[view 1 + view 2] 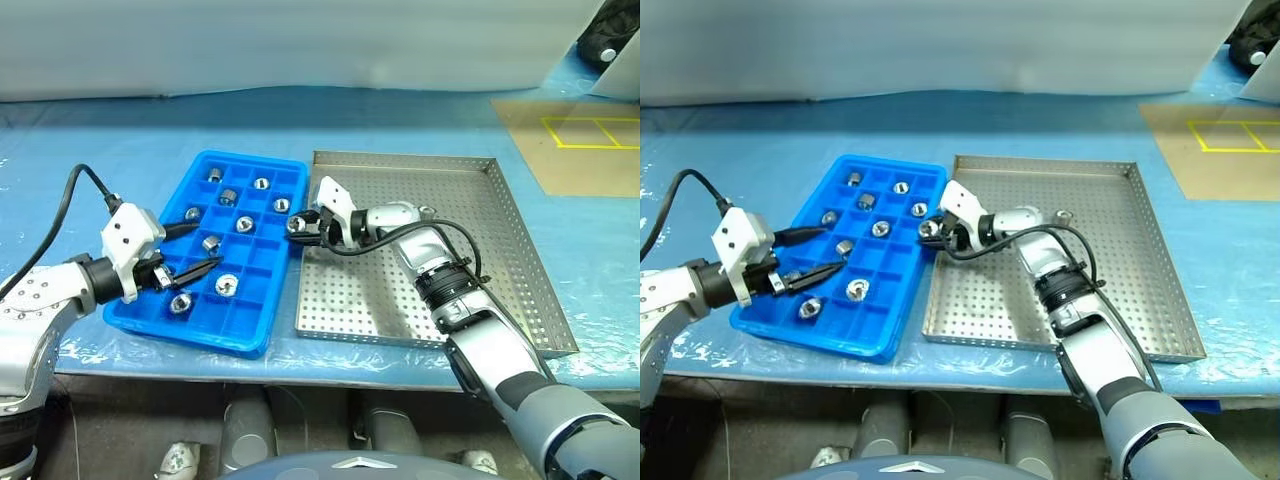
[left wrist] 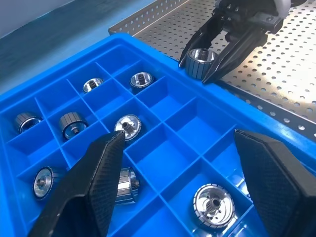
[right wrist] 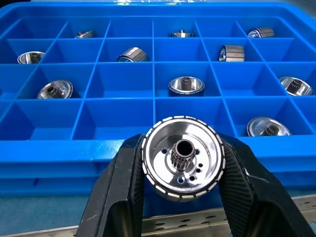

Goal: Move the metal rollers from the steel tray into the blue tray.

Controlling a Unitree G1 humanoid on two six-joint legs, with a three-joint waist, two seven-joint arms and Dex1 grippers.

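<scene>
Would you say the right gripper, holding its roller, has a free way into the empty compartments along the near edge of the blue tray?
Probably yes. The right gripper, shut on a metal roller, hangs at the blue tray's rim, with empty compartments just beyond. The left gripper stands open over the tray's other side, apart from that path.

The roller's (image 3: 182, 164) sides are covered by the right gripper's fingers (image 3: 116, 192); the blue tray's (image 2: 163, 148) near cells are cut off in the left wrist view; the steel tray's (image 1: 520, 240) middle is hidden by the right arm; a small object (image 1: 427, 211) behind that arm cannot be identified.
</scene>
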